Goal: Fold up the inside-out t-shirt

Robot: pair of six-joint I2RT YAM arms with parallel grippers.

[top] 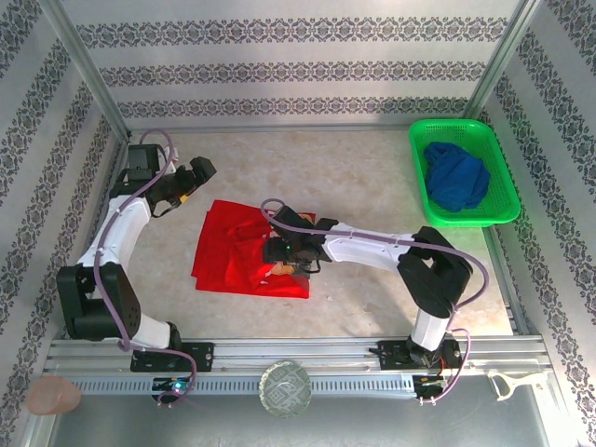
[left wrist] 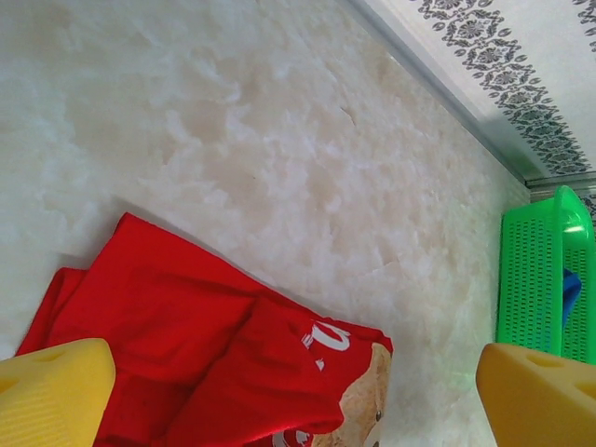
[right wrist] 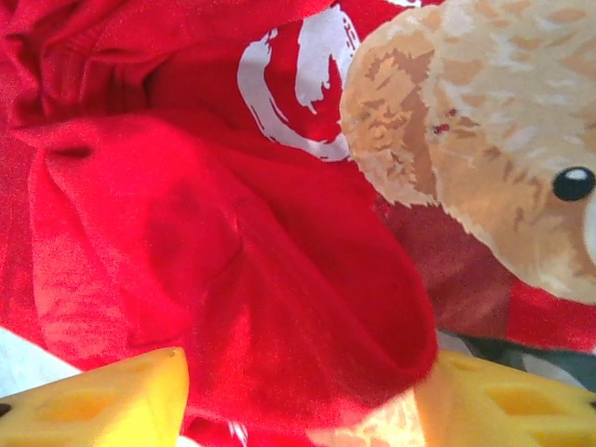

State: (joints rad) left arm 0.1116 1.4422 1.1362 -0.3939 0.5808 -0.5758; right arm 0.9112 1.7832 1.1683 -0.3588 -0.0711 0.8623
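The inside-out t-shirt (top: 233, 253) is bright red and lies rumpled and partly folded on the table in front of the two arms. A teddy-bear print (right wrist: 494, 168) and white lettering show on it. My left gripper (top: 197, 177) hovers just beyond the shirt's far left corner. In the left wrist view it (left wrist: 296, 400) stands wide open above the shirt (left wrist: 186, 335), with nothing held. My right gripper (top: 284, 256) is low over the shirt's right half. Its yellow fingers stand apart, and a thick fold of red cloth (right wrist: 233, 233) bulges between them at the gripper (right wrist: 300, 405).
A green plastic basket (top: 503, 182) sits at the far right corner with a dark blue garment (top: 456, 177) in it; the basket (left wrist: 531, 279) also appears in the left wrist view. Patterned walls close the table's back and sides. A round glass object (top: 285, 387) rests on the front rail.
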